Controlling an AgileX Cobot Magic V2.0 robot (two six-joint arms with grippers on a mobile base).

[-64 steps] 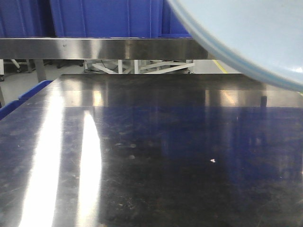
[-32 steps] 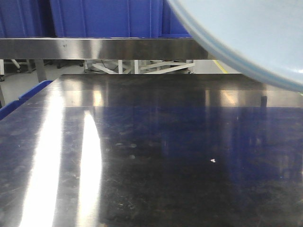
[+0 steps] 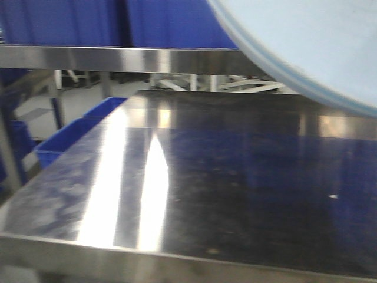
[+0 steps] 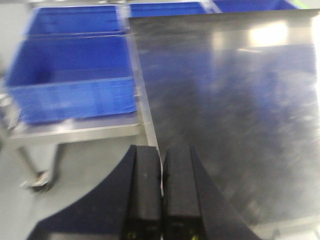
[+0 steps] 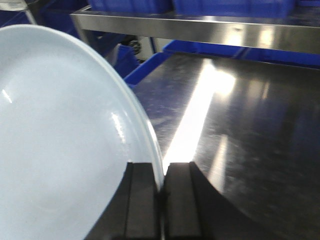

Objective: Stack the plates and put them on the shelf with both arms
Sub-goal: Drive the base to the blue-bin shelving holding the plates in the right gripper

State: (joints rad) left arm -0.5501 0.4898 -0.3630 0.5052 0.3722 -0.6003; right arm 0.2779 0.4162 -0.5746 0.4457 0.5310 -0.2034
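A glossy pale bluish-white plate [image 3: 306,41] fills the upper right of the front view, held in the air close to the camera. In the right wrist view the plate [image 5: 60,140] stands on edge at the left, and my right gripper [image 5: 162,175] is shut on its rim. I cannot make out a second plate. My left gripper [image 4: 161,160] is shut and empty, above the left edge of the steel table [image 4: 240,100].
A steel shelf [image 3: 118,59] runs across above the far end of the table [image 3: 235,177], with blue bins [image 3: 171,23] on it. Blue crates [image 4: 70,80] stand to the left of the table, lower down. The table's front edge shows at the bottom of the front view.
The front view has shifted: the table and shelf now sit further right and the table's front edge has come into view. The plate stays at the same spot in the view.
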